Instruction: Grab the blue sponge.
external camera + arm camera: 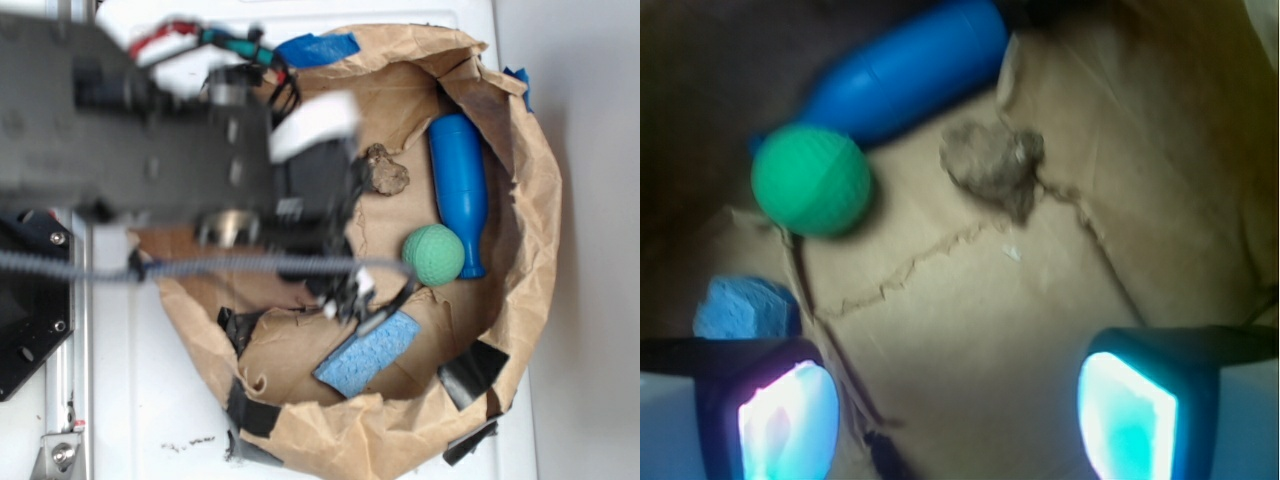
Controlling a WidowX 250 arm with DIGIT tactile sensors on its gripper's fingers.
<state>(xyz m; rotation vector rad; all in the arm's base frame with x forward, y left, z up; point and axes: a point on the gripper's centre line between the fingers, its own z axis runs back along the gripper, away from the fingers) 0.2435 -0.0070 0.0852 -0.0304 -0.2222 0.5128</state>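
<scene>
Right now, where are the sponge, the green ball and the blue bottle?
blue sponge [367, 353]: exterior view, middle of its top face.
green ball [433, 255]: exterior view, its centre.
blue bottle [459, 180]: exterior view, its wide body.

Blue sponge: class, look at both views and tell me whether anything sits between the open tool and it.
Nothing visible does. In the wrist view the blue sponge peeks out just beyond the tool, off to one side. The green ball and blue bottle lie farther away, outside that path.

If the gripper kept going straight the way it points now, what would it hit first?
Probably bare brown paper. In the wrist view the open gripper frames only creased paper between its fingers. The blue sponge lies off by one finger, not between them. Depth is unclear.
</scene>
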